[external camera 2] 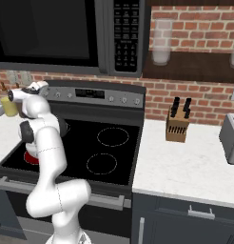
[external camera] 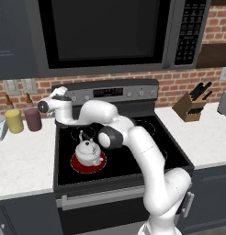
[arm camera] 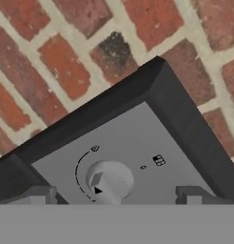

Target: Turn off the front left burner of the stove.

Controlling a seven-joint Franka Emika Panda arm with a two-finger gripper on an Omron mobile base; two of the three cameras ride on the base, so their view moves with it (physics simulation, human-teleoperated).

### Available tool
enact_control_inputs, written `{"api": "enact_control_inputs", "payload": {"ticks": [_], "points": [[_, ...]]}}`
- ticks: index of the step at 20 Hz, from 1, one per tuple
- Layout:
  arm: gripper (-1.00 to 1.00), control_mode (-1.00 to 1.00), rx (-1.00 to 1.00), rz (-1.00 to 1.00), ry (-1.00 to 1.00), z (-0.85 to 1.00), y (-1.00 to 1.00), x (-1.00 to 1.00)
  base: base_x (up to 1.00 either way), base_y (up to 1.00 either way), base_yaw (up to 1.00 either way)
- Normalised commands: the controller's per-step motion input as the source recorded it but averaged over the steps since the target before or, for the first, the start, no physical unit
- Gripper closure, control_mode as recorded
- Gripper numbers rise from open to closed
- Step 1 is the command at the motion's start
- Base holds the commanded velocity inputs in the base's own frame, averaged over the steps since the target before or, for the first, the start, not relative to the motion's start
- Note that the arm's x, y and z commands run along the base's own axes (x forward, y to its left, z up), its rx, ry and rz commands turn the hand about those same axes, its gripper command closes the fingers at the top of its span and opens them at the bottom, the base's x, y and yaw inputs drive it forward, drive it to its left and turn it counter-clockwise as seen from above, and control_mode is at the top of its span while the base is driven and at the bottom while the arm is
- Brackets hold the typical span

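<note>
Landmark: the grey knob (arm camera: 109,182) at the left end of the stove's back panel (external camera: 110,93). The 2 fingertips (arm camera: 35,195) stand one to each side of the knob, with open panel face between each tip and the knob. Beyond the panel's dark edge, the brick wall (arm camera: 66,57) closes off the way past it. Below the knob, the white kettle (external camera: 88,152) sits on the red front left burner (external camera: 78,166), blocking a low path. The microwave (external camera: 115,32) overhangs the knob. To its left, 2 canisters (external camera: 23,120) stand on the counter (external camera: 23,160).
</note>
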Motion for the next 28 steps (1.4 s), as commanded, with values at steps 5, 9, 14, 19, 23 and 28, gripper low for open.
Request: {"api": "enact_control_inputs", "payload": {"ticks": [5, 9, 14, 19, 23, 28], "points": [[-1.0, -1.0, 0.0, 0.0, 0.0, 0.0, 0.0, 0.2, 0.0, 0.0, 0.0], [1.0, -1.0, 0.0, 0.0, 0.0, 0.0, 0.07, 0.07, 0.0, 0.0, 0.0], [1.0, -1.0, 0.0, 0.0, 0.0, 0.0, 0.01, 0.0, 0.0, 0.0, 0.0], [1.0, -1.0, 0.0, 0.0, 0.0, 0.0, 0.0, 0.0, 0.0, 0.0, 0.0], [1.0, -1.0, 0.01, 0.0, 0.0, 0.0, 0.0, 0.0, 0.0, 0.0, 0.0], [1.0, -1.0, 0.17, -0.01, 0.03, 0.08, -0.15, 0.0, 0.0, 0.0, 0.0]]}}
